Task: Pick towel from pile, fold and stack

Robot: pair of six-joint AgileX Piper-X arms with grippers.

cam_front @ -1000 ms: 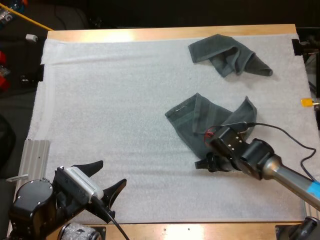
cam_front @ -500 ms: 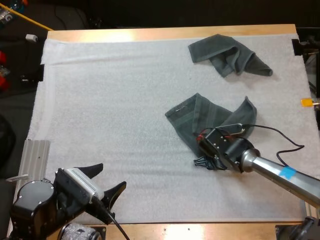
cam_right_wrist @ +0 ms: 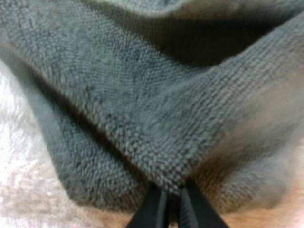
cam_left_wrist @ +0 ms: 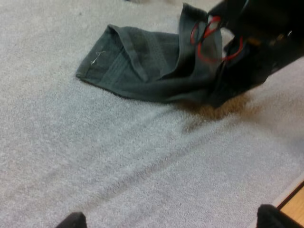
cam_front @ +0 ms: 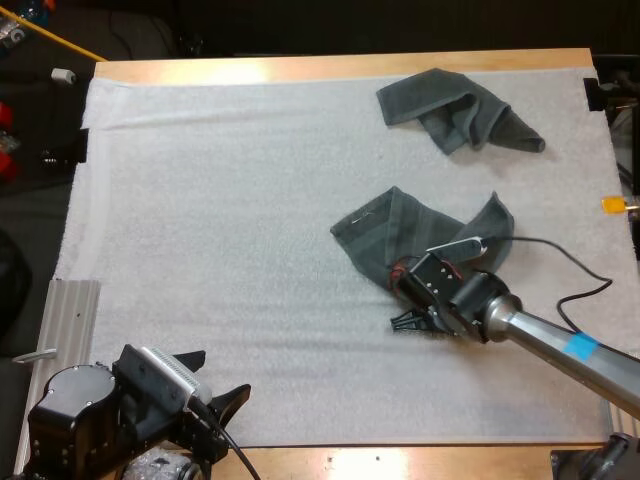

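A dark grey-green towel (cam_front: pixel 395 230) lies crumpled on the white mat (cam_front: pixel 220 220), right of centre. My right gripper (cam_front: pixel 408 320) is low at its near edge. In the right wrist view its fingers (cam_right_wrist: pixel 153 209) are pinched together on a fold of the towel (cam_right_wrist: pixel 142 104). The left wrist view has the same towel (cam_left_wrist: pixel 142 71) spread ahead, with the right arm's gripper (cam_left_wrist: pixel 228 90) at its edge. My left gripper (cam_front: pixel 212 378) hovers open over bare mat near the table's front left, its fingertips (cam_left_wrist: pixel 71 221) wide apart.
A second crumpled towel (cam_front: pixel 455 112) lies at the back right of the mat. A metal rail (cam_front: pixel 70 310) sits at the mat's left edge. The wooden table edge (cam_front: pixel 340 66) frames the far side. Bare mat spans the left half.
My right gripper came down at the towel's near edge and closed on it. My left arm drew back a little toward the front edge.
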